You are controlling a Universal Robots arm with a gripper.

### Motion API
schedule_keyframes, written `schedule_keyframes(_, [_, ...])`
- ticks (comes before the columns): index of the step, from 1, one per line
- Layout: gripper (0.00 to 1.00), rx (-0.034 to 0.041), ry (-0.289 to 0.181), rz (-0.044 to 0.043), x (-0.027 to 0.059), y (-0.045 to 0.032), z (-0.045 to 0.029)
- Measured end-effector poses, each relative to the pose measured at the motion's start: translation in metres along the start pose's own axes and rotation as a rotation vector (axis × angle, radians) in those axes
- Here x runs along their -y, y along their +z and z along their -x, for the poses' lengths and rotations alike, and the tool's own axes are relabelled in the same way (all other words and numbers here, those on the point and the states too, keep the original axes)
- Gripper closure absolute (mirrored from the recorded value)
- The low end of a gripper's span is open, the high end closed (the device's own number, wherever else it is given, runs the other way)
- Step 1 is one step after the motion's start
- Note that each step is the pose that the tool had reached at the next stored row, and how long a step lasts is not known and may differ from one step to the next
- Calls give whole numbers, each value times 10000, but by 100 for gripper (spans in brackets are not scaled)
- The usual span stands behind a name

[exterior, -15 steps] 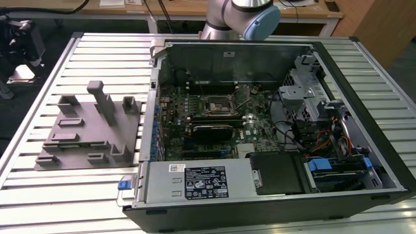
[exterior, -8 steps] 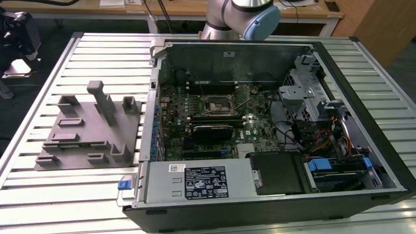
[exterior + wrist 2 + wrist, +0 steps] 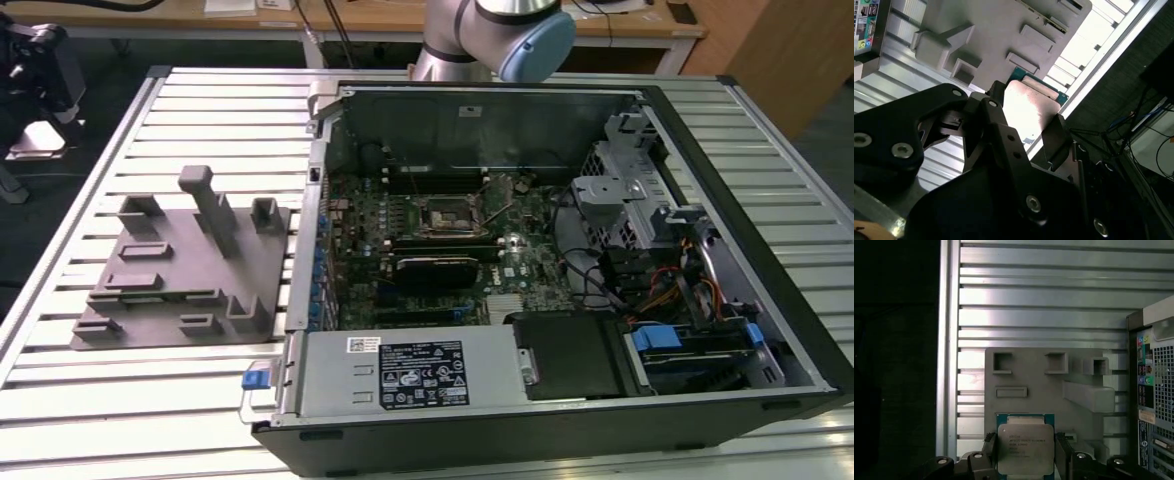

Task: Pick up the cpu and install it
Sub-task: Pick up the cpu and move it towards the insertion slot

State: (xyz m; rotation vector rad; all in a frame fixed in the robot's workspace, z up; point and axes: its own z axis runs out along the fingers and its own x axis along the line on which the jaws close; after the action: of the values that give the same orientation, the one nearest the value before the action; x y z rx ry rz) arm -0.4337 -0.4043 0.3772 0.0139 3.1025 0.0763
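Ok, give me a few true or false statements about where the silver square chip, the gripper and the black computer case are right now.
1. The gripper grips the silver-topped square cpu from two opposite sides. True.
2. The cpu sits in the black square socket frame on the green motherboard. False: it is in the gripper, with the grey plastic fixture plate behind it in the first wrist view.
3. The fixture plate lies on the slatted metal table, to the exterior view's left of the black computer case. True.
4. The case is closed by its side panel. False: it is open and the motherboard shows.
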Motion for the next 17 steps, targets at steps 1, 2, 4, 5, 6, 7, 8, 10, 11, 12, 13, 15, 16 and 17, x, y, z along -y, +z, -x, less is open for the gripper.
schedule_keyframes(1, [46, 2, 0, 1, 0, 1, 12])
schedule_keyframes(2, [46, 1, 0, 0, 0, 1, 26])
schedule_keyframes(4, [46, 1, 0, 0, 0, 3, 61])
schedule_keyframes(5, [46, 1, 0, 0, 0, 3, 79])
schedule_keyframes(6, [46, 1, 0, 0, 0, 4, 100])
schedule_keyframes(7, [46, 2, 0, 1, -1, 6, 120])
schedule_keyframes(8, [46, 2, -1, 1, -1, 6, 139])
schedule_keyframes(10, [46, 2, -1, 1, -1, 8, 178])
schedule_keyframes(11, [46, 2, 0, 1, -1, 9, 198])
schedule_keyframes(12, [46, 1, -1, 1, -1, 9, 220])
schedule_keyframes(13, [46, 2, -1, 2, -1, 10, 238])
schedule_keyframes(15, [46, 2, -1, 2, -2, 12, 275])
schedule_keyframes(16, [46, 1, 0, 1, -2, 12, 295])
schedule_keyframes(17, [46, 2, 0, 1, -2, 13, 316])
